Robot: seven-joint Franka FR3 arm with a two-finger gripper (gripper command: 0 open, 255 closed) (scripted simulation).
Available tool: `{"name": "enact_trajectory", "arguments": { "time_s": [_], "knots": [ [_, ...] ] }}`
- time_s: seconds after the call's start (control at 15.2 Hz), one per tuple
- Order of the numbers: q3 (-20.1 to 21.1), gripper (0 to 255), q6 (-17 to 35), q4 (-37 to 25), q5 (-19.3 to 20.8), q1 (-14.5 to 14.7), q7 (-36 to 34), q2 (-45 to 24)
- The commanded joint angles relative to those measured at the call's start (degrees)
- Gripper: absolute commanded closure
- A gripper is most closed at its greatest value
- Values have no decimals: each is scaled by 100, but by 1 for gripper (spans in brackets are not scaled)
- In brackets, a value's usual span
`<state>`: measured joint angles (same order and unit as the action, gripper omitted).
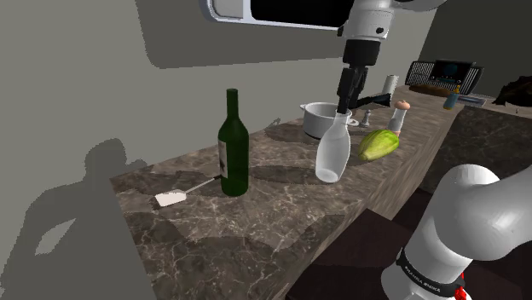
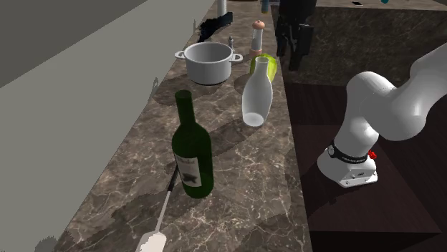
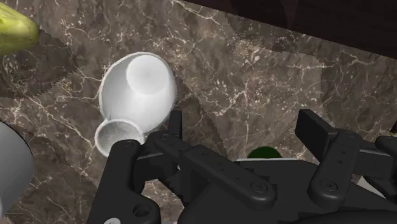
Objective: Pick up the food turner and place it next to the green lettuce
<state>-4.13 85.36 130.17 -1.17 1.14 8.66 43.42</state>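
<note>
The food turner lies flat on the dark marble counter, a white head on a thin pale handle, beside the green wine bottle; it also lies near the counter's close end. The green lettuce rests further along, past a clear white bottle. My gripper hangs open above that white bottle, well away from the turner. In the wrist view the gripper holds nothing, with the white bottle below its fingers and the lettuce beyond.
A white pot and a pepper shaker stand near the lettuce. The green bottle and white bottle stand upright between gripper and turner. A dark appliance sits at the counter's far end. The counter drops off toward the stand.
</note>
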Motion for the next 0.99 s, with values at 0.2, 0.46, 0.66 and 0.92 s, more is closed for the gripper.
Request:
{"name": "enact_trajectory", "arguments": {
  "time_s": [0.2,0.46,0.66,0.92],
  "knots": [
    [-74,0,451,-84,72,203,497,-556],
    [-140,0,994,-291,130,462,1139,-1329],
    [-158,0,1352,-508,147,642,1605,-1918],
    [-137,0,1762,-866,150,858,2204,-2700]
  ]
}}
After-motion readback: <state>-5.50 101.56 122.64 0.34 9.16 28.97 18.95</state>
